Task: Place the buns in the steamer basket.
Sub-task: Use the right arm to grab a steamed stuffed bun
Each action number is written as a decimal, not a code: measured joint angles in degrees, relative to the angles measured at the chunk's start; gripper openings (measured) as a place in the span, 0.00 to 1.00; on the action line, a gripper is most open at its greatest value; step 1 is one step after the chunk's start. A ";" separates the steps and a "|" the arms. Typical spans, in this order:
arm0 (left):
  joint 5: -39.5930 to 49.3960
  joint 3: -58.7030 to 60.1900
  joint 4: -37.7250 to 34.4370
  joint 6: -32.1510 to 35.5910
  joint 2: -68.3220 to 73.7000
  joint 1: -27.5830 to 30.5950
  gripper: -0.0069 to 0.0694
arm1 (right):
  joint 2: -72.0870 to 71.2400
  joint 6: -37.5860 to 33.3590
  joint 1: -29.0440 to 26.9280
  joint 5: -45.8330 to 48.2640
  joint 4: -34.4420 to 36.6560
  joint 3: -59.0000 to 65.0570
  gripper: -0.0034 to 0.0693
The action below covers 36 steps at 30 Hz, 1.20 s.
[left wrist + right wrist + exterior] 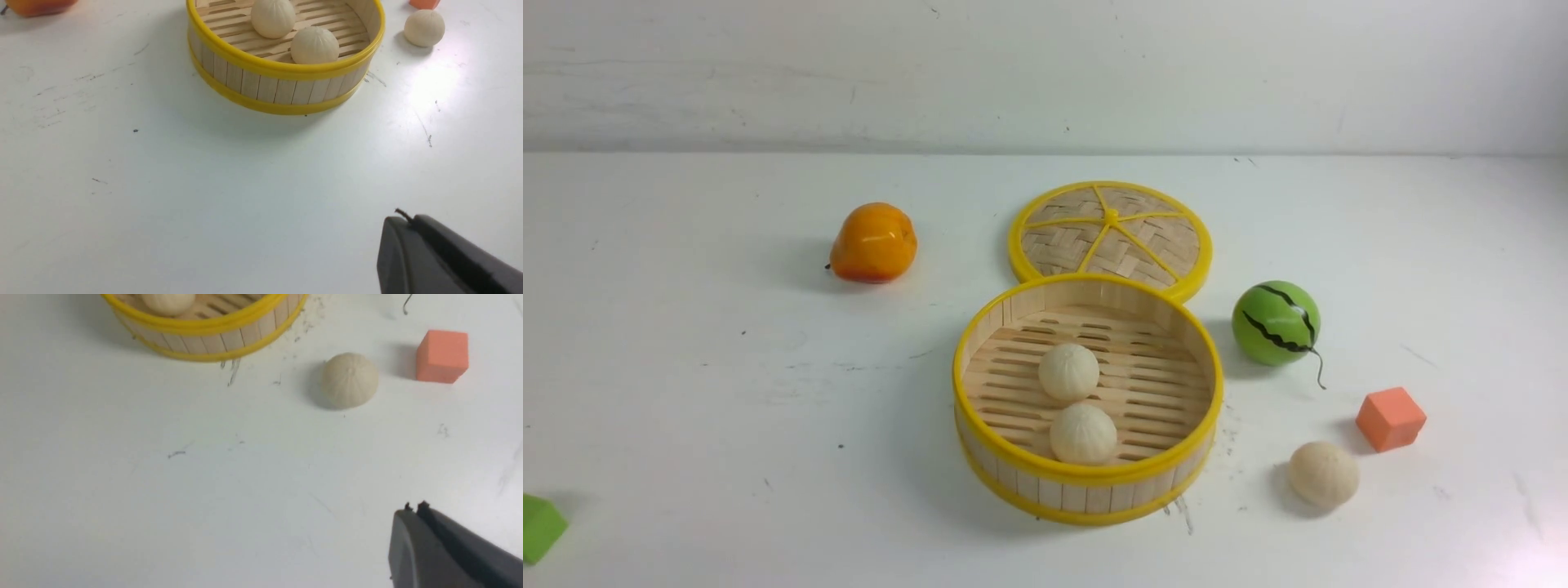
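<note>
Inside the steamer basket (pixel 1086 471), two buns (pixel 1068 372) sit together in the front view, a third bun (pixel 1324 475) on the table beside a coral cube (pixel 1391 419). Left wrist view: my left pincer (pixel 402 216) is closed, gripping nothing. Right wrist view: my right pincer (pixel 414 508), closed and empty, shows apart from the third bun.

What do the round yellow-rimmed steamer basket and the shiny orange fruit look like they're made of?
The round yellow-rimmed steamer basket looks like matte bamboo or wood, judging by its pale slats; its rims could be painted or plastic. The shiny orange fruit seems smooth plastic or coated foam, given its bright highlights.
</note>
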 joint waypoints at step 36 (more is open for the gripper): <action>3.28 0.00 0.59 0.00 0.00 0.00 0.07 | 51.98 23.80 15.33 -19.33 -21.07 -14.21 0.40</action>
